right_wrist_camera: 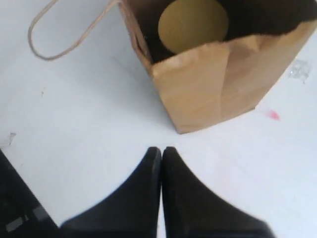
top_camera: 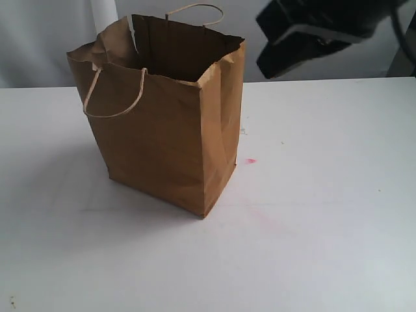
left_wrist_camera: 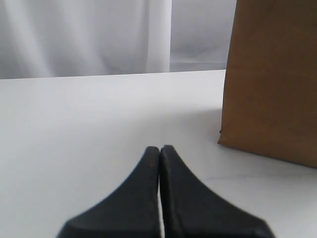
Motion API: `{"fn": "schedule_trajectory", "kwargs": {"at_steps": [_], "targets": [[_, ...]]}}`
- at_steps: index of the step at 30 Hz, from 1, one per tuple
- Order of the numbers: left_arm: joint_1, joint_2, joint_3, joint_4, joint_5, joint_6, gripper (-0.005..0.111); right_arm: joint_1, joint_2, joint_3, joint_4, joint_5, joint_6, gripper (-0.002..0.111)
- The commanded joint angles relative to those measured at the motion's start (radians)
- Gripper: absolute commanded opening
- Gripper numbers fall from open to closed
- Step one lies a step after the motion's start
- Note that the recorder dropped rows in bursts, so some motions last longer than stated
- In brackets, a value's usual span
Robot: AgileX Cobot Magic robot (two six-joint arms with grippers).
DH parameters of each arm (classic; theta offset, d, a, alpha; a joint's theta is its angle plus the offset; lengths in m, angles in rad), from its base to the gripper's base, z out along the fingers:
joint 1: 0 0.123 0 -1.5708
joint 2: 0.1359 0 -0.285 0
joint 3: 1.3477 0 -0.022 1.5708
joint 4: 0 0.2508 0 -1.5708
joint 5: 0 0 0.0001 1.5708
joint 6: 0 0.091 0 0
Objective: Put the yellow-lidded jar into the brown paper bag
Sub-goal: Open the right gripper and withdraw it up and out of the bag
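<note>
- the brown paper bag (top_camera: 162, 130): creased kraft, standing upright on the worktop (top_camera: 325, 227), toward 10 o'clock from its middle, mouth open.
- the yellow-lidded jar (right_wrist_camera: 193, 25): inside the bag, only its round mustard lid showing.

Inside the brown paper bag (right_wrist_camera: 198, 89) the yellow-lidded jar (right_wrist_camera: 193, 25) shows only its lid — the bag's walls hide the body; beside the bag's rim, a blurred right arm (top_camera: 305, 36) runs off-frame.

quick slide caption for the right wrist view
Right gripper shut, yellow-lidded jar sitting inside the open brown paper bag.
</note>
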Motion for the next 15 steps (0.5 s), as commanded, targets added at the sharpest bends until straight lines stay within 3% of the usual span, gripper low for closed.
{"fn": "schedule_trajectory", "kwargs": {"at_steps": [1, 15], "targets": [[-0.003, 0.003, -0.002, -0.004, -0.01, -0.004, 0.001, 0.002, -0.214, 0.204, -0.007, -0.05, 0.033, 0.0], [-0.003, 0.003, -0.002, -0.004, -0.01, -0.004, 0.001, 0.002, -0.797, 0.685, 0.059, -0.132, 0.033, 0.0]]}}
